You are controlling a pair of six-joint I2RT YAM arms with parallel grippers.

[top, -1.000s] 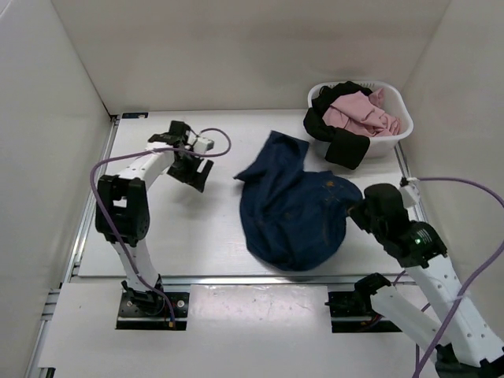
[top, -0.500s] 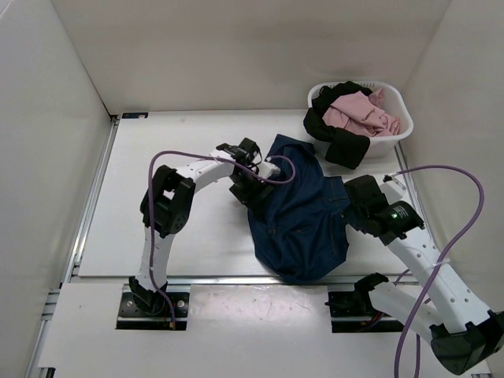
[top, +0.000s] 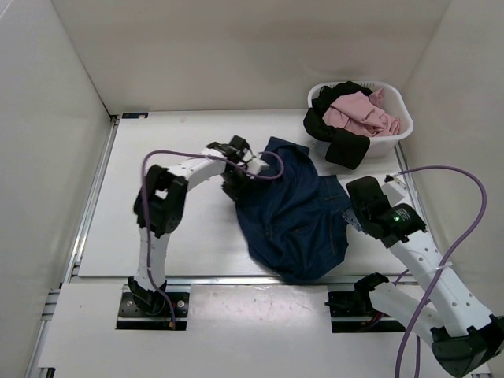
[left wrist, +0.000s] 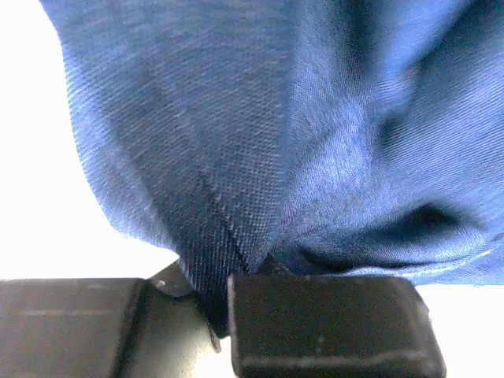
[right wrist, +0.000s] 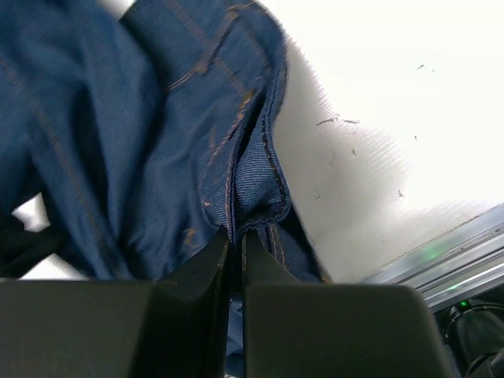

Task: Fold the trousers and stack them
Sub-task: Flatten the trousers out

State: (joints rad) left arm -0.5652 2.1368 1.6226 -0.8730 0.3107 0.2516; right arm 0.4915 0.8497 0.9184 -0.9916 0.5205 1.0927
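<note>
The trousers (top: 295, 213), dark navy denim with faint orange stitching, lie bunched in the middle of the white table (top: 181, 228). At their left edge my left gripper (top: 236, 183) is shut on a fold of the cloth; in the left wrist view the denim (left wrist: 260, 142) fills the frame and runs down between the black fingers (left wrist: 331, 323). My right gripper (top: 352, 211) is shut on the trousers' right edge. A stitched hem (right wrist: 252, 189) is pinched between its dark fingers (right wrist: 197, 276) in the right wrist view.
A white laundry basket (top: 396, 138) stands at the back right with a pink garment (top: 358, 112) in it and a black garment (top: 340, 142) hanging over its rim. White walls enclose the table on three sides. A metal rail (top: 236, 277) runs along the near edge.
My left gripper came from the table's left side to the trousers' left edge and shut on the cloth. The trousers' left part has shifted a little leftward. The right gripper kept its grip.
</note>
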